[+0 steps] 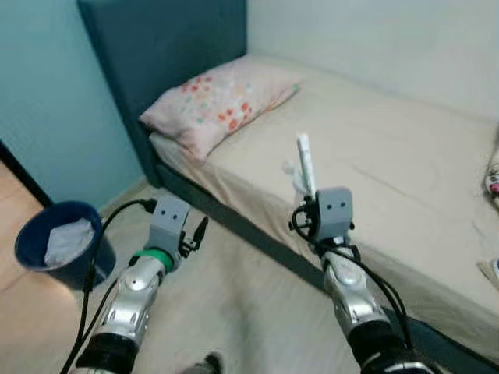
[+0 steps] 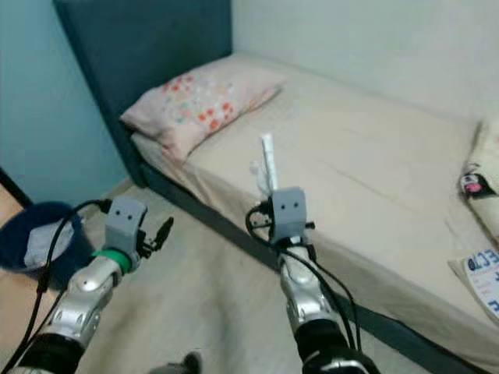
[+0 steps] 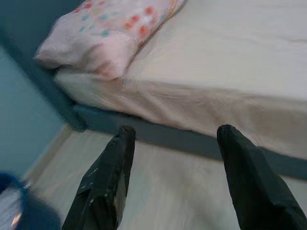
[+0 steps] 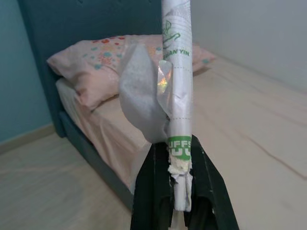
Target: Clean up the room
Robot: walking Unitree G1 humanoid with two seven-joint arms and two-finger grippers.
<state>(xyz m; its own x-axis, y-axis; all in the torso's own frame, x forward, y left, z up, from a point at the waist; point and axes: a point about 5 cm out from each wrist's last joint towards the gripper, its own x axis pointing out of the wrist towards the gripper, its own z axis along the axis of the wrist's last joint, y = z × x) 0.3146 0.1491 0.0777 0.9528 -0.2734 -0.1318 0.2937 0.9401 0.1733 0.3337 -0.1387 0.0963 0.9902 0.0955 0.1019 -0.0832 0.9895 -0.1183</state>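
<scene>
Arms are reaching forward from the near edge, both raised over the pale floor (image 1: 234,304) in front of the bed (image 1: 390,179). On the left, the left end effector (image 3: 175,179) is hanging above the floor short of the bed's dark base, its two black fingers (image 3: 108,182) standing well apart with nothing between them. On the right, the right end effector (image 4: 180,184) is sitting at the near edge of the mattress, its fingers pressed together and clamped on the lower end of a rolled wrapper (image 4: 177,72).

That wrapper is standing nearly upright, its long axis running up and away from the fingers, with the free end pointing upward over the bed. It is looking like a slim white paper tube with green printing, crumpled at the bottom where it is being pinched. A loose flap of translucent, slightly shiny film is curling off one side about halfway up.

Left of the left arm, a dark blue bin (image 1: 58,245) with something pale inside is sitting on the floor by the teal wall. Farther off, a pink floral pillow (image 1: 218,101) is lying at the head of the bed against the dark blue headboard (image 1: 168,47). At the far right edge of the mattress, some printed packets (image 2: 483,276) are lying.
</scene>
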